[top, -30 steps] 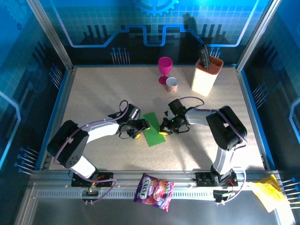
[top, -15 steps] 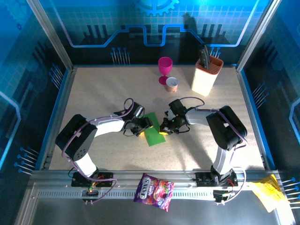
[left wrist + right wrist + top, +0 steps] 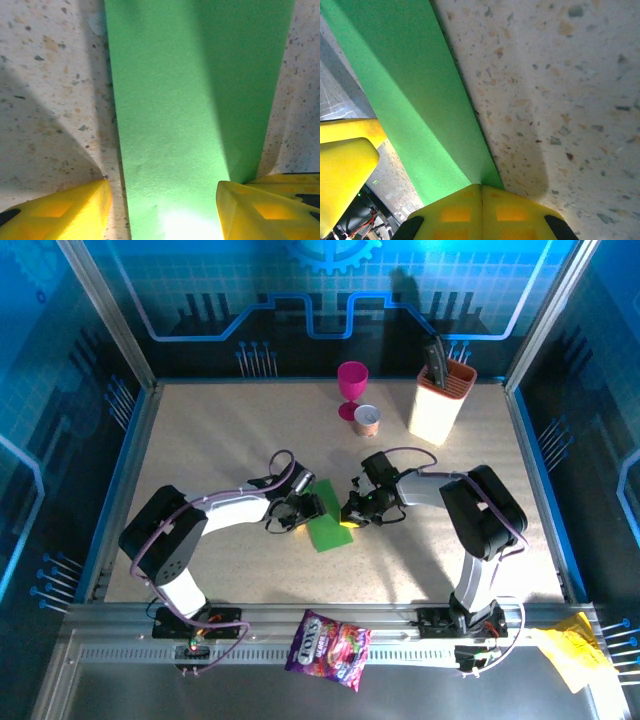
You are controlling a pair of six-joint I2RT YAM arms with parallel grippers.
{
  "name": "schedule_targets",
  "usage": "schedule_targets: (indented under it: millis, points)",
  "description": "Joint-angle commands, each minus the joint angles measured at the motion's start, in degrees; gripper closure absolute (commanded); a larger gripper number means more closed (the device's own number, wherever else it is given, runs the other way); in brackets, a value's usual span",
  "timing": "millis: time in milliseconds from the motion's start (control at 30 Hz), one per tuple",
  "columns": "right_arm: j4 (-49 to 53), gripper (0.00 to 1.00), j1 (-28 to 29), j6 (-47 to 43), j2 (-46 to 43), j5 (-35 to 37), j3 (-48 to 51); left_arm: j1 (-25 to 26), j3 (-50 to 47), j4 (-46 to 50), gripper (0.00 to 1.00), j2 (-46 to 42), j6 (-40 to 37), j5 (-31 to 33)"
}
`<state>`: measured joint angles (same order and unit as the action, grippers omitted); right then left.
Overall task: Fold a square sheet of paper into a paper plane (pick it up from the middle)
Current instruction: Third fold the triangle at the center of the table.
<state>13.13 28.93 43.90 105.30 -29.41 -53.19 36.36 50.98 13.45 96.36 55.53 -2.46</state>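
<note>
The square sheet of paper lies on the table as a narrow bright green folded strip between my two grippers. My left gripper stands open at its left edge. In the left wrist view the strip runs lengthwise between the two yellow fingertips, which straddle it close to the table. My right gripper is shut, its joined tips set down on the strip's right edge. A crease line runs up to those tips. Whether they pinch a layer I cannot tell.
At the back stand a magenta goblet, a small cup and an orange-topped knife block. A purple snack bag lies on the front rail, crumpled yellow paper at its right end. Blue walls enclose the table.
My left gripper has slid slightly right at the strip's left edge, and its arm has swung in with it. The right gripper and the paper have stayed put.
</note>
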Motion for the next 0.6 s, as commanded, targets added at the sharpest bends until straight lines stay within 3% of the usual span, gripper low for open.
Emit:
schedule_targets:
  millis: [0, 567]
  points:
    - [4.53, 0.97, -0.8, -0.78, 2.94, 4.29, 2.48, 0.2, 0.34, 2.97, 0.4, -0.87, -1.65, 2.92]
    - [4.35, 0.97, -1.9, -1.44, 3.86, 3.47, 2.48, 3.01, 6.48, -0.86, 0.42, 4.41, -4.4, -1.19]
